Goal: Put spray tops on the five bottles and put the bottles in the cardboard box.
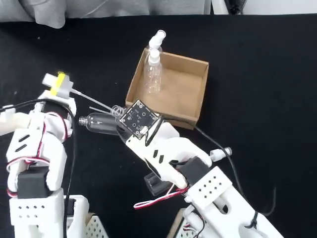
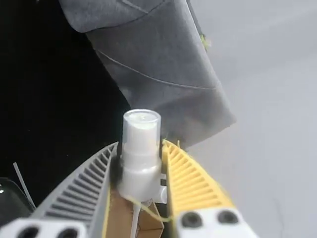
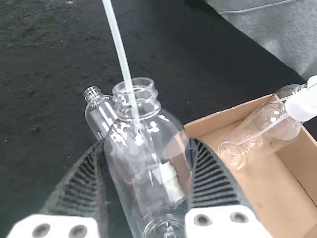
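My left gripper (image 2: 141, 146) is shut on a white spray top (image 2: 140, 163), held at the table's left (image 1: 59, 84). Its thin dip tube (image 1: 94, 101) slants toward the right arm. My right gripper (image 3: 146, 148) is shut on a clear bottle (image 3: 143, 148), tilted with its open mouth (image 3: 136, 91) toward the tube (image 3: 116, 44), whose lower end sits inside the neck. In the high view the held bottle's neck (image 1: 117, 110) pokes out from under the right wrist. A second uncapped bottle (image 1: 99, 123) lies on the black cloth beside it. The cardboard box (image 1: 185, 94) holds capped bottles (image 1: 153, 72).
The box sits just behind the right gripper, with open floor on its right half. One spray top (image 1: 158, 37) sticks out over the box's far edge. Grey fabric (image 1: 49, 10) lies at the table's far left edge. A cable (image 1: 233, 168) trails right of the right arm.
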Robot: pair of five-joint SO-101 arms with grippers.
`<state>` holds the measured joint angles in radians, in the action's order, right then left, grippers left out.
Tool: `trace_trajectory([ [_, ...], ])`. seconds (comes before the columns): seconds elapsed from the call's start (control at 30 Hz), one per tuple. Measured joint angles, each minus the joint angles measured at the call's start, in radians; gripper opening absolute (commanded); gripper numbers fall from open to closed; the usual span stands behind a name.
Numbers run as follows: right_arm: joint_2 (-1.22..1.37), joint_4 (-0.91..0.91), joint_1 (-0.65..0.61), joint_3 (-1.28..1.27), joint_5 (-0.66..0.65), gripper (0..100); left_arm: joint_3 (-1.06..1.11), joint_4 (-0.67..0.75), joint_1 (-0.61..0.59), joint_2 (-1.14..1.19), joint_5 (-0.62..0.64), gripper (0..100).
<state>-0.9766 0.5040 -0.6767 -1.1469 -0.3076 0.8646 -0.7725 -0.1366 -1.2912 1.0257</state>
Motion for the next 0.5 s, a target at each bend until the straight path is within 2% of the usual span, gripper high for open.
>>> trace_trajectory([
  [0.5,0.0,-0.002,0.0,0.0,0.0,5.3,0.0,0.0,0.005,0.0,0.0,3],
])
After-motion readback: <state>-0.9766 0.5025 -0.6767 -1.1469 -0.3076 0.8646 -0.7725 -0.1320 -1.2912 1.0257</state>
